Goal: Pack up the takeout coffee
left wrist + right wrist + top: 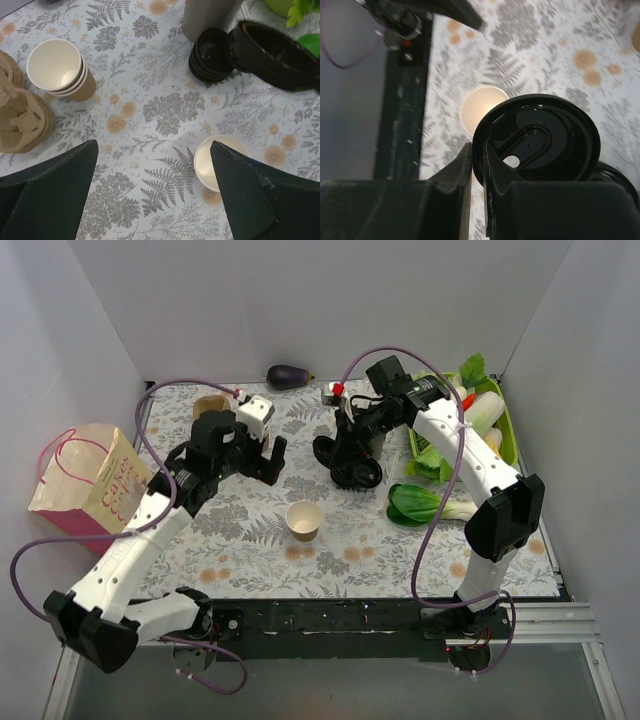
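Right gripper (478, 152) clamps black lid (540, 137) at rim; left gripper (152, 195) splayed wide over tablecloth (165, 107), lidless cup (212, 160) beside its finger.

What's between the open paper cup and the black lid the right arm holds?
Nothing; only bare tablecloth separates cup and lid, clearest in the left wrist view.

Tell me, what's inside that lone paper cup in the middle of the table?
The cup looks empty: just its pale inside, nothing on top. Close up, one finger of the left claw hides part of it.
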Robot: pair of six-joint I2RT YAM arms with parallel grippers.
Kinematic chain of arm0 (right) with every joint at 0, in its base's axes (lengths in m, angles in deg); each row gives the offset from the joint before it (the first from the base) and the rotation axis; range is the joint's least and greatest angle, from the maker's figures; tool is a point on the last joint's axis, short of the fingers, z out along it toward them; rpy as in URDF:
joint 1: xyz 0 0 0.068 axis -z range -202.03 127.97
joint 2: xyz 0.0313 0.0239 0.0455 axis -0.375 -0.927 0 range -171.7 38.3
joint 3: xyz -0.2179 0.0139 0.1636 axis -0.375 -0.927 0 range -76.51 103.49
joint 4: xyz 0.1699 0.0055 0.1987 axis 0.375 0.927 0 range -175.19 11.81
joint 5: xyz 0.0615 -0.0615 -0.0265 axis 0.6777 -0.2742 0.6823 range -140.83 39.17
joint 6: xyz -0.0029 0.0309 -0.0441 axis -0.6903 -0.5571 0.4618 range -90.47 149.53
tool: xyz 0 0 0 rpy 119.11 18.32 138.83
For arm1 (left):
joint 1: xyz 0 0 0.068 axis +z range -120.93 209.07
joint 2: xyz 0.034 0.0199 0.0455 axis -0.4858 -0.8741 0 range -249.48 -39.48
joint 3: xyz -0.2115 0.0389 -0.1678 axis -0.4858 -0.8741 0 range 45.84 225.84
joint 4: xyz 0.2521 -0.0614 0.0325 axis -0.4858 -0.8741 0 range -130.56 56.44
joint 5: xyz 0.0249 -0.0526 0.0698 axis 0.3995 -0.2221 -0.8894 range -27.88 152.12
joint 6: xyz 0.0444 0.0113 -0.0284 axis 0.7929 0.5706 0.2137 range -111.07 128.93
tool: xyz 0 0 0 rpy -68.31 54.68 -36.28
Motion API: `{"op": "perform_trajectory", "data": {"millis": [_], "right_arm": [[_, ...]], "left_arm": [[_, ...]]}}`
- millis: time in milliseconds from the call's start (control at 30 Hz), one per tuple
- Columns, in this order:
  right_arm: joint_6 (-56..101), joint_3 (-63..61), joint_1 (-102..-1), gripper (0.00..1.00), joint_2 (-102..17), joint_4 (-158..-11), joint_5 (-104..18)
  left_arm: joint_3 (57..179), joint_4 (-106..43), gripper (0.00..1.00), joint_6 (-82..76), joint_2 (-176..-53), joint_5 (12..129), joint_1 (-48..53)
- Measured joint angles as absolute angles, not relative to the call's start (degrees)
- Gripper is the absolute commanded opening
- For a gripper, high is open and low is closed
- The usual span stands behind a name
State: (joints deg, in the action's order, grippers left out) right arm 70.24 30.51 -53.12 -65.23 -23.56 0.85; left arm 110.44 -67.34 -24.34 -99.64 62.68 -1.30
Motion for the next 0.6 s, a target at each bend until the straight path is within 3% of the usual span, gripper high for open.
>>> {"op": "perform_trajectory", "data": {"millis": [167,267,433,600], "right_arm": [[55.6,28.6,-52.5,0.01,-64.6,-32.5,14.1],[38.3,22.8,-51.6,0.01,-64.5,-45.6,22.8],[17.5,12.7,-50.7,0.01,-64.5,-61.5,29.5],[7.3,9.4,-50.7,0.01,-64.5,-70.4,31.9]], "left_arm": [[119.0,-69.4,0.98,-24.8,-108.7,69.7,4.5],[120.7,-70.1,0.98,-21.0,-108.5,75.8,6.3],[120.8,-73.4,0.98,-4.3,-101.4,87.9,6.0],[123.0,-79.8,0.94,13.5,-99.0,96.7,4.4]]}}
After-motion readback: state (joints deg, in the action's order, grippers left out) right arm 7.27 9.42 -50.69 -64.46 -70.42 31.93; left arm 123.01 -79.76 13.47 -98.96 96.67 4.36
